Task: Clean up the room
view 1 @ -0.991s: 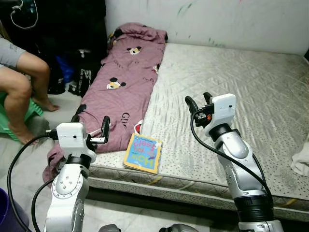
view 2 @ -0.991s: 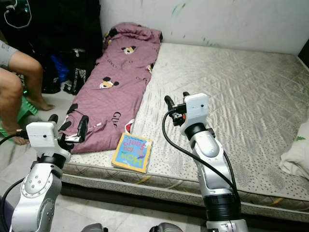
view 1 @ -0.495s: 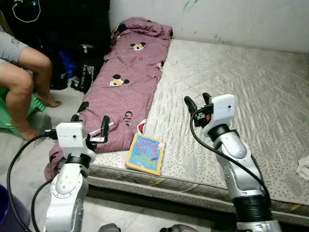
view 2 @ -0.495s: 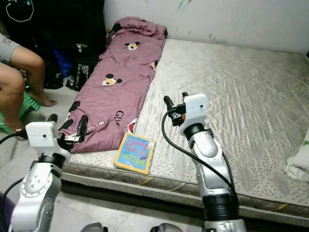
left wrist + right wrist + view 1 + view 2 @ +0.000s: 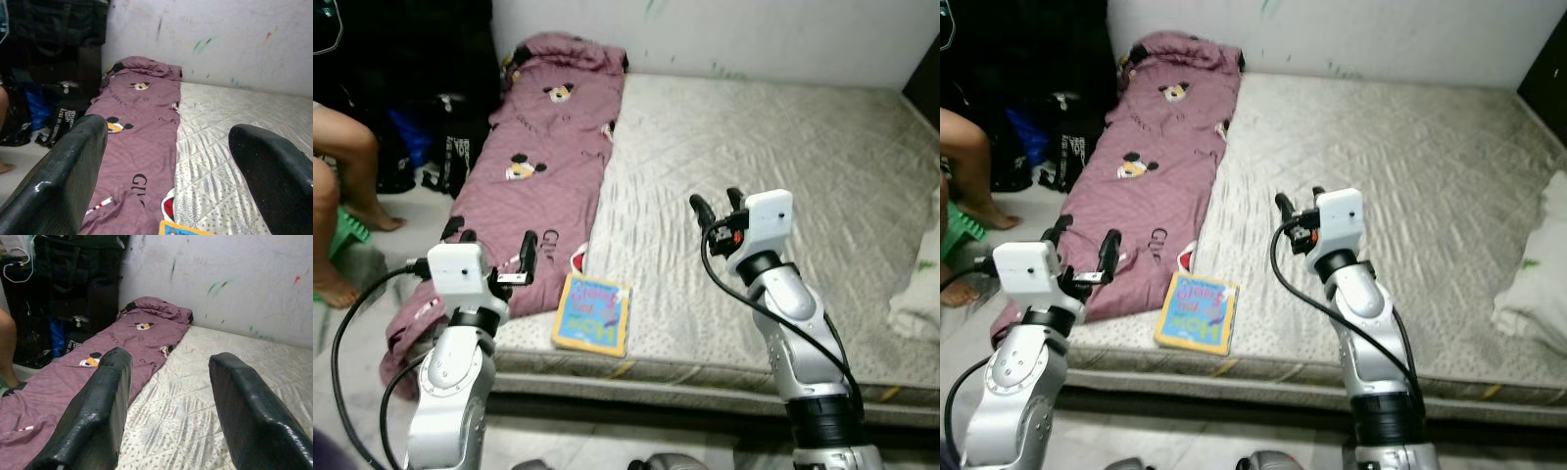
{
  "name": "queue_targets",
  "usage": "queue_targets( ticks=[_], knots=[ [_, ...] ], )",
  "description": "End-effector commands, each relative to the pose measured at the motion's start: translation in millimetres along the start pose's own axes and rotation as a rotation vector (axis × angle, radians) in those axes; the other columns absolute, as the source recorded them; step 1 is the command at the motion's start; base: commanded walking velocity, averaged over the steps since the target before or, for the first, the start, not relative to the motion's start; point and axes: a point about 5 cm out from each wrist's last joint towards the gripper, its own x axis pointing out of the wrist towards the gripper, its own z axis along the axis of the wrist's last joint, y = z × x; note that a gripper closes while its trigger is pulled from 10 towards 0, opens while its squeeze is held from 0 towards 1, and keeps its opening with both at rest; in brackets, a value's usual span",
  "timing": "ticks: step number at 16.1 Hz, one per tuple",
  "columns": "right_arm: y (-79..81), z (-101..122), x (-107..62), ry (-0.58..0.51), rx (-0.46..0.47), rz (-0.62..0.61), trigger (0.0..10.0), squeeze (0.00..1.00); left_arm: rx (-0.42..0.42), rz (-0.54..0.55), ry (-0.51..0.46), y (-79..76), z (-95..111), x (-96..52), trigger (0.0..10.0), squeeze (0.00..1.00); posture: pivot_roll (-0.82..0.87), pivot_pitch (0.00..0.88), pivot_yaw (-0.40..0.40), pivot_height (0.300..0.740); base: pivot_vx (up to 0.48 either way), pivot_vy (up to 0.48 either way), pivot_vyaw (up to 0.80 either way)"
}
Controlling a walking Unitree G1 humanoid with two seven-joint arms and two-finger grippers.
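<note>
The bare quilted mattress (image 5: 773, 166) sprawls across a dark bed base and takes up most of the scene, running up to the white wall (image 5: 754, 39) at twelve o'clock. Along its nine o'clock edge lies the long purple blanket (image 5: 533, 166), printed with cartoon mice, bunched up at the wall end and spilling off the near corner. Dark bags (image 5: 431, 147) pile up beyond it at ten o'clock, and a person's bare legs (image 5: 342, 186) sit at the nine o'clock edge. At three o'clock a crumpled white cloth (image 5: 915, 294) rests on the mattress. Down at six o'clock, flat on the near edge just beside the blanket, sits the colourful picture book (image 5: 592, 313). The left gripper (image 5: 489, 253) hovers over the blanket's lower end, fingers spread wide, nothing between them. The right gripper (image 5: 713, 206) floats above the middle of the mattress, fingers likewise well apart and carrying nothing, well clear of the book.
</note>
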Motion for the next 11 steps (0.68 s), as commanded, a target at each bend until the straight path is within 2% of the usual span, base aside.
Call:
queue_targets(
  ticks=[1, 11],
  knots=[
    [-2.0, 1.7, 1.1, 0.0, -0.002, -0.006, 10.0, 0.0, -0.005, -0.003, 0.013, -0.8, -1.6, 0.4, 10.0, 0.0, -0.09, 0.0, -0.034, 0.74, 0.0, -0.349, 0.0],
    [-2.7, 1.9, 2.8, -0.002, -0.007, -0.002, 10.0, 0.0, -0.007, -0.006, 0.017, -2.1, -2.4, 0.6, 10.0, 0.0, -0.09, 0.0, -0.04, 0.74, 0.0, -0.375, 0.0]
  ],
)
